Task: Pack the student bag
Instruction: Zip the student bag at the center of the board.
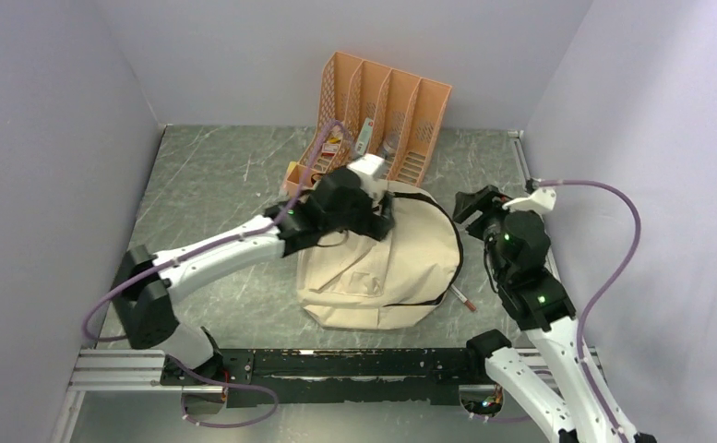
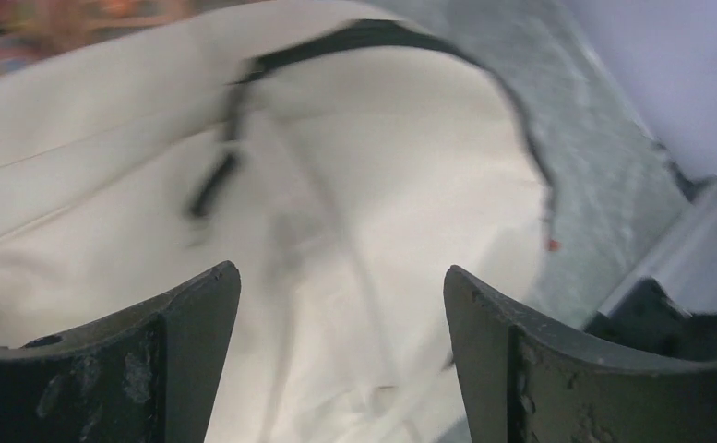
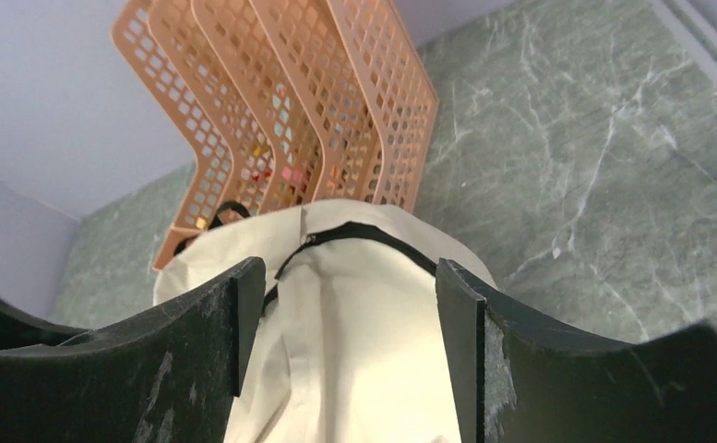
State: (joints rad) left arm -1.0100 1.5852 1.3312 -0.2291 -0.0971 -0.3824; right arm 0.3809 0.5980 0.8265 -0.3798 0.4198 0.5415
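The student bag (image 1: 377, 272) is a cream fabric backpack with a dark zipper line, lying flat in the middle of the table. My left gripper (image 1: 384, 221) hovers over its upper part. In the left wrist view the fingers (image 2: 197, 323) stand wide apart above the pale fabric (image 2: 364, 175), and nothing is between them. My right gripper (image 1: 470, 208) is just off the bag's right edge, aimed at it. Its jaws are open too (image 3: 347, 305), and the bag (image 3: 373, 305) shows beyond them, untouched.
An orange plastic file organizer (image 1: 387, 106) stands behind the bag with small items in its slots; its lattice walls (image 3: 280, 101) also show in the right wrist view. A pen (image 1: 465, 297) lies on the table at the bag's right edge. Walls close in on three sides.
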